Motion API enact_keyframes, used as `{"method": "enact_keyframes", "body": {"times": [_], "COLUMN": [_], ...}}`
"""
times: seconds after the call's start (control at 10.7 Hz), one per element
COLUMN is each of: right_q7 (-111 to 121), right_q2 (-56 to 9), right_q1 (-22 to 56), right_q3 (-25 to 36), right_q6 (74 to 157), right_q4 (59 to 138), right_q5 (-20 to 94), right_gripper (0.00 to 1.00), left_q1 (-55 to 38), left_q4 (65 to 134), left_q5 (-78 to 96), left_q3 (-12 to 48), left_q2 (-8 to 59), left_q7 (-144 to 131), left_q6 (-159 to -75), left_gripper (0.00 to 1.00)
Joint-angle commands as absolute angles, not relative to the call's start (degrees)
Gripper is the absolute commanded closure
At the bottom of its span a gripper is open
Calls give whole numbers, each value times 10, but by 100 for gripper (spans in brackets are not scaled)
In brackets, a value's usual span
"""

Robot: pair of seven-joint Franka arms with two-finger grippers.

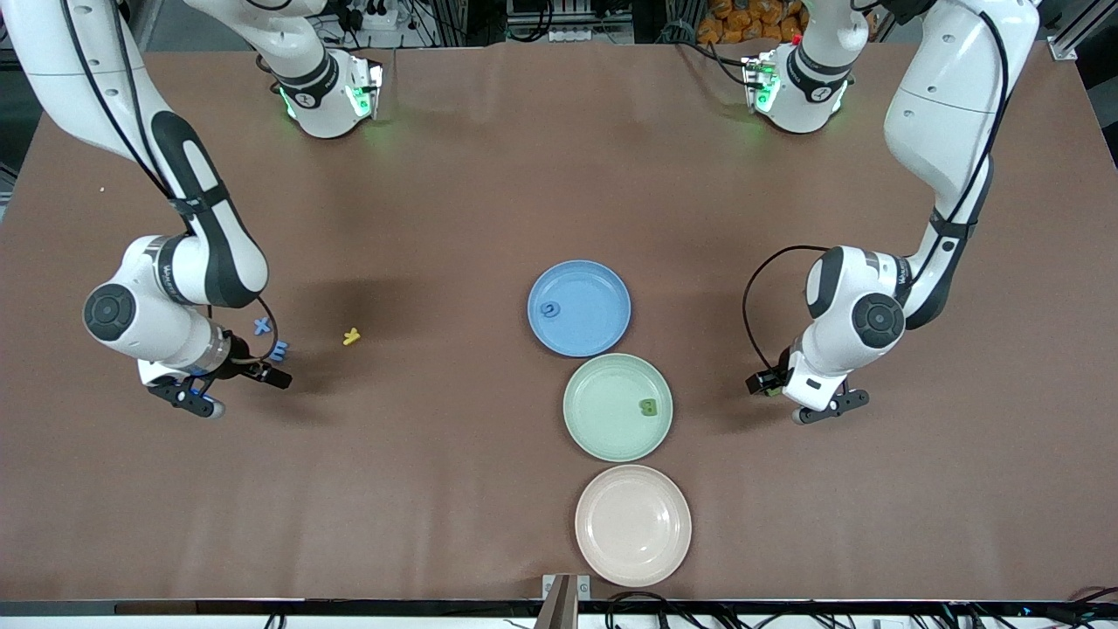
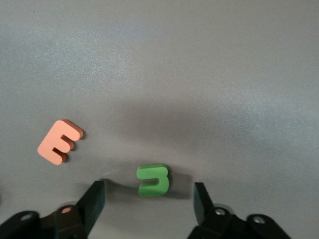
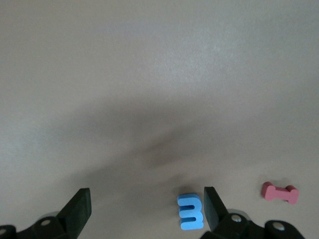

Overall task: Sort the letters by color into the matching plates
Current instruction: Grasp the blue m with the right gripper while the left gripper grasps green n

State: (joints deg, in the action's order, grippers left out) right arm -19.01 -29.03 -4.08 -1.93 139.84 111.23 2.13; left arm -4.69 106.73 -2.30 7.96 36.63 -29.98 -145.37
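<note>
Fingers (image 2: 94,201) of the left gripper (image 2: 148,201) stand spread on either side of one small green foam letter (image 2: 153,179) on the brown table (image 1: 437,489), not touching it; one orange E (image 2: 60,141) lies near.

The right gripper (image 3: 144,211) hangs spread over one blue E (image 3: 190,211), beside one red I (image 3: 280,192).

Three round plates line up mid-table: blue (image 1: 594,328), mint green (image 1: 594,419), pinkish-beige (image 1: 632,525), the last nearest the table's edge.

Not much reading here except the toy letters themselves. A green B (image 1: 647,407) is sitting in the mint plate (image 1: 603,437), a blue X (image 1: 261,327) and a blue E (image 1: 279,351) are lying on the table (image 1: 454,218), plus a yellow Y (image 1: 351,335). An orange E (image 2: 60,141) is showing in the left wrist view.
</note>
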Motion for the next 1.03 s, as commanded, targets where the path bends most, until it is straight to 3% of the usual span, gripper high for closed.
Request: {"method": "enact_keyframes", "body": {"times": [0.0, 0.19, 0.56, 0.66, 0.94], "right_q7": [-181, -176, -157, -156, -156], "right_q2": [-268, -267, -268, -268, -269], "right_q1": [-52, -54, -62, -63, -63], "right_q3": [-30, -30, -30, -30, -30], "right_q6": [1420, 1426, 1457, 1457, 1466], "right_q4": [1157, 1167, 1193, 1194, 1209], "right_q5": [18, 16, 15, 15, 15], "right_gripper": [0, 0, 0, 0, 0], "left_q1": [-45, -46, -51, -53, -62], "left_q4": [1075, 1071, 1064, 1063, 1039], "left_q5": [-38, -50, -56, -60, -61], "left_q3": [82, 83, 82, 82, 83], "left_q2": [359, 366, 377, 377, 374], "left_q7": [-315, -315, -316, -319, -328], "left_q6": [-1462, -1463, -1463, -1463, -1445], "left_gripper": [31, 38, 93, 100, 100]}}
